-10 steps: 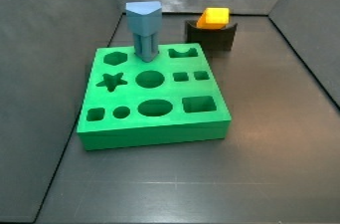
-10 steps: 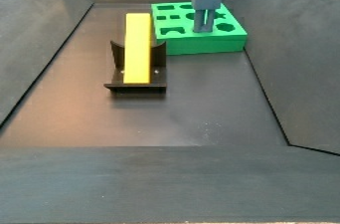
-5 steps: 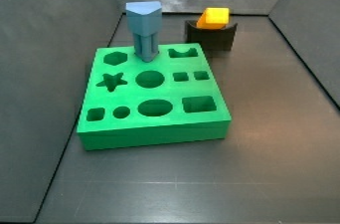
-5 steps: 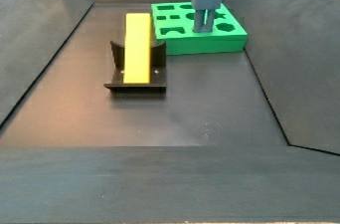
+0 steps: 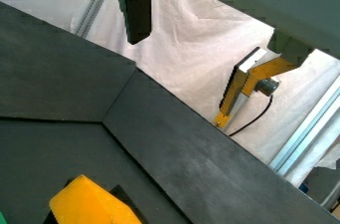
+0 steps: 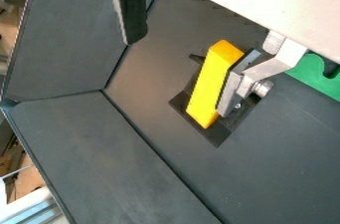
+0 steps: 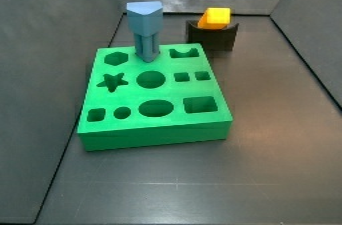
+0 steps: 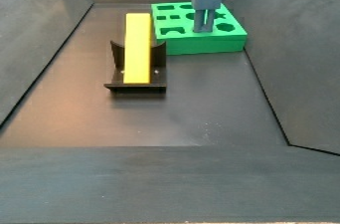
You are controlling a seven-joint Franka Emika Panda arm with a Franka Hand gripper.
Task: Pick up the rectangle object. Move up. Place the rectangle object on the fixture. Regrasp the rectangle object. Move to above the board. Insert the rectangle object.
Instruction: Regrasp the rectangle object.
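Orange-yellow smooth rectangle object lying on dark notched fixture | hand above, fingers spread, empty

No text, label or number can be read anywhere.

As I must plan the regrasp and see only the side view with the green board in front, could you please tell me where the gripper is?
Observer: The gripper hangs above the rectangle object, open, with nothing held between its fingers.
Operator: Thank you. How does the rectangle object lie? I see only its end.
Observer: It lies at a slant and lengthwise in the notch of the fixture, and its far end reaches out past the fixture, beside the board.
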